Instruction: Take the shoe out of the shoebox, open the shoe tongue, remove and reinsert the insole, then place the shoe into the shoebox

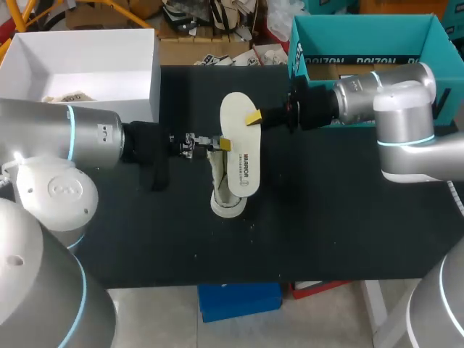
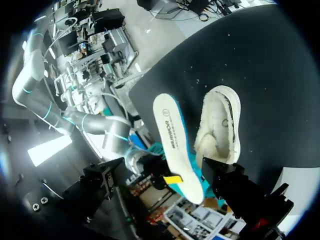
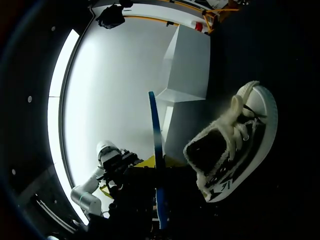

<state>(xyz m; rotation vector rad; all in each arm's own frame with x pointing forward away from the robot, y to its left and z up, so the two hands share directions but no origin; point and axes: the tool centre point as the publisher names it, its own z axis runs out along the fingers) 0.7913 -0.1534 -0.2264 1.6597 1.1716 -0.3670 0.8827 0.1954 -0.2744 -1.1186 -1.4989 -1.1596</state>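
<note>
Insole (image 1: 239, 148) clear of the shoe (image 1: 226, 190), pinched near one end between both fingers of the right gripper (image 1: 254, 118). The shoe rests on the table (image 1: 341, 217), with the left gripper (image 1: 220, 145) at its collar, grip not discernible. Reinsertion likely goes best free end first, shoe steadied.

We see the cream insole (image 1: 239, 156), blue underneath, out of the shoe (image 1: 226, 197) and raised over it. The white, fleece-lined shoe sits just beneath.

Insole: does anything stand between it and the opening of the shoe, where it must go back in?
Nothing visible does. The insole, gripped by the right end effector, hangs close to the shoe, whose fleecy opening looks unobstructed.
</note>
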